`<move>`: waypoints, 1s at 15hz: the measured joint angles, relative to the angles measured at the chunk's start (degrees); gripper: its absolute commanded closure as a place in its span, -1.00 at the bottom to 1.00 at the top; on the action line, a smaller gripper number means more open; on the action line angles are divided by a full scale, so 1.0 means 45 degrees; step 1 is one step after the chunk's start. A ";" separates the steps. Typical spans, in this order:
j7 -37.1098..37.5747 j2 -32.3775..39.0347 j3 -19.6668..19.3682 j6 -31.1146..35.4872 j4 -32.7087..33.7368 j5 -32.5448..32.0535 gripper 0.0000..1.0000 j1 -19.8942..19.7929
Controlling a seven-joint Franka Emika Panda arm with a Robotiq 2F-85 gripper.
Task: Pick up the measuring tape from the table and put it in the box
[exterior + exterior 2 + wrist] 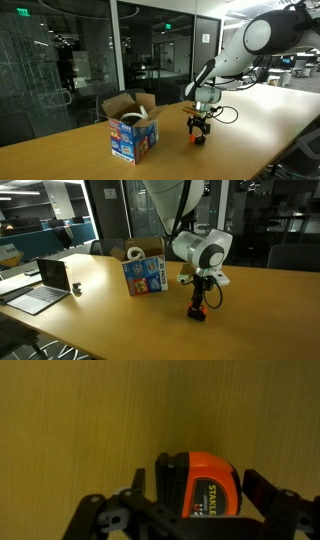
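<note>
The measuring tape [205, 482], orange and black, lies on the light tan table [255, 115]. It also shows in both exterior views [199, 139] [198, 315]. My gripper [198, 488] is lowered over it, one finger on each side. Small gaps show between the fingers and the tape, so the gripper is open. The gripper points down at a slight tilt in both exterior views [200, 128] [198, 304]. The blue printed cardboard box [133, 137] [147, 276] stands with its flaps open on the table, a short way from the gripper.
A white roll-like object [133, 253] pokes out of the box. An open laptop [45, 285] and a small dark object [77, 288] sit on the table to one side of the box. Glass walls stand behind the table. A black cable [225, 112] hangs in a loop from my wrist.
</note>
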 measured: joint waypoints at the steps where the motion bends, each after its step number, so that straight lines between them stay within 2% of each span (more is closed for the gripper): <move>1: 0.0000 0.0221 -0.0001 0.0000 0.0153 0.0000 -1.00 -0.0003; 5: 0.0000 0.0960 -0.0003 0.0000 0.0641 -0.0002 -1.00 -0.0004; 6: 0.0000 0.1119 -0.0003 -0.0001 0.0739 -0.0005 -0.50 -0.0004; 7: -0.0010 0.1268 -0.0003 -0.0001 0.0827 -0.0041 -0.46 -0.0003; 9: -0.0119 0.1467 0.0002 0.0009 0.1036 -0.0150 -0.23 0.0010; 15: -0.0409 0.1497 0.0004 -0.0004 0.1141 -0.0521 -0.23 0.0057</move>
